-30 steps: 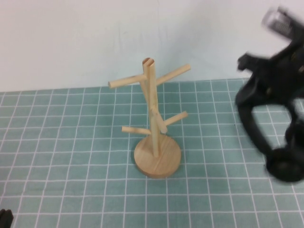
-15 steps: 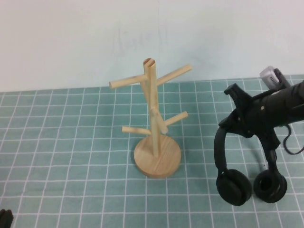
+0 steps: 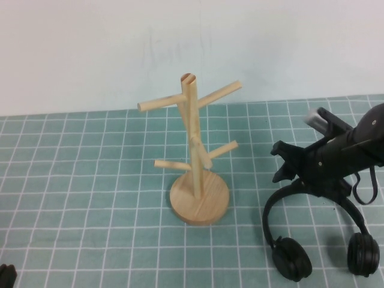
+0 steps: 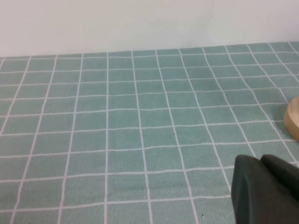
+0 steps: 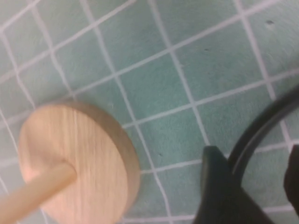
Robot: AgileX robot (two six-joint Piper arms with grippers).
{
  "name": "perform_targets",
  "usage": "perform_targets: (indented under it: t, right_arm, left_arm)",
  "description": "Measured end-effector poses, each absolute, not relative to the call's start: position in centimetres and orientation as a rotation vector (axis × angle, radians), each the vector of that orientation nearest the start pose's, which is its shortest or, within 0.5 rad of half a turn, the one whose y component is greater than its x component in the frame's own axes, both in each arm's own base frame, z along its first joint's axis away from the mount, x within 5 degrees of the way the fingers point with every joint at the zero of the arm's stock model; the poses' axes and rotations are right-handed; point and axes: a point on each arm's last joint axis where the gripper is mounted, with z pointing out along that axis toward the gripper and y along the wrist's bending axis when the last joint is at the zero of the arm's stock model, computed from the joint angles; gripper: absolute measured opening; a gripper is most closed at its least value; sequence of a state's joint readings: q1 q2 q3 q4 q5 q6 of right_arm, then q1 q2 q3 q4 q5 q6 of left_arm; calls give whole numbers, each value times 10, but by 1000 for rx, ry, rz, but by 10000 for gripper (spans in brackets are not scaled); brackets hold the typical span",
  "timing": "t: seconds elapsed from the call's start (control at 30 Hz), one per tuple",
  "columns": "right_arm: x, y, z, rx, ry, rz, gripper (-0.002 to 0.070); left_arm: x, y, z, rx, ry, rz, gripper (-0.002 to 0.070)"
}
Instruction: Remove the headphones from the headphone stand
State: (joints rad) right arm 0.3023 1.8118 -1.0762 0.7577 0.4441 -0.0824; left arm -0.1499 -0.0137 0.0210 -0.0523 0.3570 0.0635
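The headphone stand (image 3: 195, 174) stands bare at the table's middle; its disc base also shows in the right wrist view (image 5: 79, 158) and at the edge of the left wrist view (image 4: 294, 119). The black headphones (image 3: 282, 240) are off the stand, to its right, both ear cups low near the table's front. My right gripper (image 3: 285, 165) is over their headband. In the right wrist view the headband (image 5: 252, 135) runs between my right gripper's (image 5: 257, 177) parted fingers, against one of them. My left gripper (image 4: 260, 161) is shut and empty, low at the front left (image 3: 5, 273).
A green mat with a white grid (image 3: 90, 198) covers the table. A white wall (image 3: 90, 54) runs along the back edge. Open mat lies left of and in front of the stand.
My right arm has swung in from the right and come down toward the front with the headphones. The ear cups now sit lower. The stand and the left arm have not moved.
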Motion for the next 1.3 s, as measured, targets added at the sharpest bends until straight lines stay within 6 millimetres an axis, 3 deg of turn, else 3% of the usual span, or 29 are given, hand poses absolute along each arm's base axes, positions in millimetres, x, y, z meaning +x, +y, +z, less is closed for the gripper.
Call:
perform_targets:
  t: [0.13, 0.23, 0.3, 0.37, 0.47, 0.6, 0.7, 0.87, 1.1, 1.3]
  right_arm:
    - [338, 137, 215, 41, 2577, 725, 291]
    - [333, 138, 258, -266, 2478, 689, 271]
    - [327, 133, 293, -512, 2393, 545, 221]
    - [321, 122, 329, -648, 2323, 359, 137]
    - [307, 102, 383, -600, 2252, 134, -10]
    - [278, 79, 442, -488, 2129, -24, -8]
    - [252, 70, 462, -423, 2105, -6, -8]
    - [213, 62, 461, -389, 2132, 79, -8]
    - [160, 50, 405, -367, 2076, 165, -8]
    - [123, 39, 372, -357, 2029, 172, -8]
  left_arm:
    - [52, -10, 175, 165, 1842, -111, -6]
    - [52, -10, 175, 165, 1842, -111, -6]
    - [52, -10, 175, 165, 1842, -111, -6]
    - [52, -10, 175, 165, 1842, -111, -6]
    - [52, -10, 175, 165, 1842, -111, -6]
    - [52, -10, 175, 165, 1842, -111, -6]
    - [52, -10, 175, 165, 1842, -111, -6]
    - [52, -10, 175, 165, 1842, -111, -6]
    - [52, -10, 175, 165, 1842, -111, -6]
    - [52, -10, 175, 165, 1842, -111, -6]
